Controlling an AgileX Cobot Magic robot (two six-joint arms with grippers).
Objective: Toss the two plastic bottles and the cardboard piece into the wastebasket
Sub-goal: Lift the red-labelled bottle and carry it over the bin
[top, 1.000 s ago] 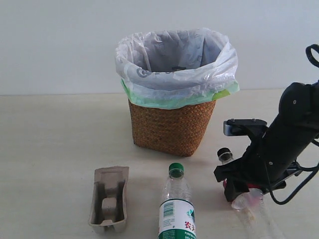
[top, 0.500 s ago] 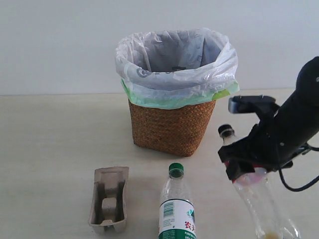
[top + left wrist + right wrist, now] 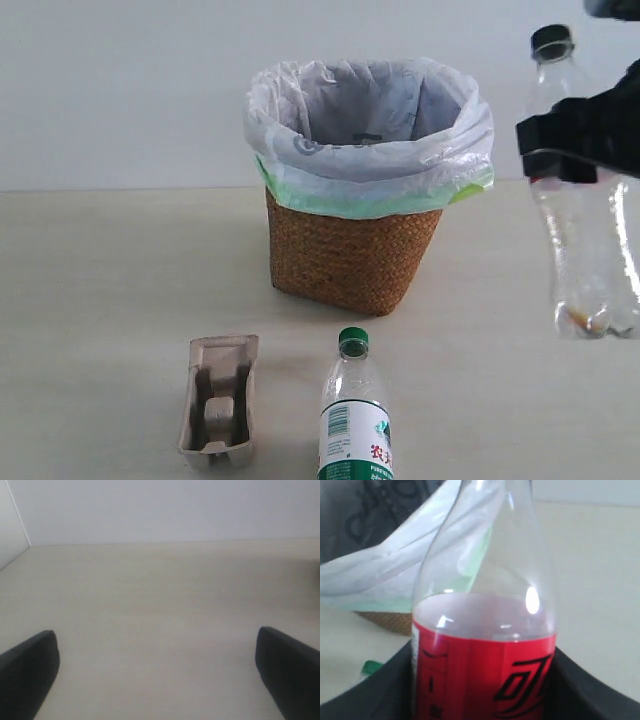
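My right gripper (image 3: 575,150) is shut on the black-capped, red-labelled plastic bottle (image 3: 585,240), holding it upright in the air to the right of the wastebasket (image 3: 350,255). Its black fingers press both sides of the red label (image 3: 482,680) in the right wrist view. The green-capped bottle (image 3: 353,420) lies on the table in front of the basket. Left of that bottle rests the beige cardboard piece (image 3: 218,400). The left gripper (image 3: 160,675) is open over bare table, with nothing between its fingers.
The wastebasket's white bag (image 3: 370,135) with a green edge folds over the rim. A pale wall rises behind the table (image 3: 120,270).
The right gripper has lifted the red-labelled bottle from the table up into the air beside the basket, turning it upright. The green-capped bottle and the cardboard have not moved.
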